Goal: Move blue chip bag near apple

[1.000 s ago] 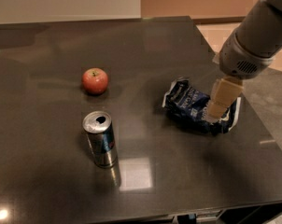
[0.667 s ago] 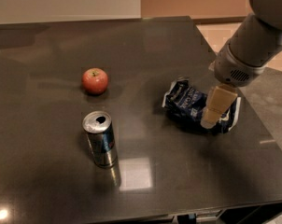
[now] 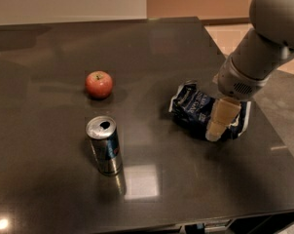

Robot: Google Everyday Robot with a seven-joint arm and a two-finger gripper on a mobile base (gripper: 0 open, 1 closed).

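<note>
The blue chip bag (image 3: 192,103) lies crumpled on the right-hand part of the dark tabletop (image 3: 152,48), close to the right edge, and it sits in the same spot as a second ago; its shape looks much as it did then. What has changed is the tool (image 3: 215,129): a second ago it hung over the far right corner of the bag, and since then it has come down and slid a little towards the near side, so its tan end now lies across the right half of the bag, covering the lettering there, with its tip close to the bag's near edge. It seems to be touching the foil, though from where I stand I cannot tell how far open the tool is, nor whether it has any hold on the bag

The grey arm (image 3: 254,62) behind it has swung with it and now reaches in from the upper right corner at a steeper slant, its rounded upper part filling more of that corner than before

The apple (image 3: 99,84) has not stirred; it stands on the left half of the tabletop, well apart from the bag, with bare dark surface between them. The can (image 3: 104,145) is upright just nearer than the apple and a touch to the right, its open top showing, also unmoved. A pale square of reflected light lies on the tabletop just beside the can's base
</note>
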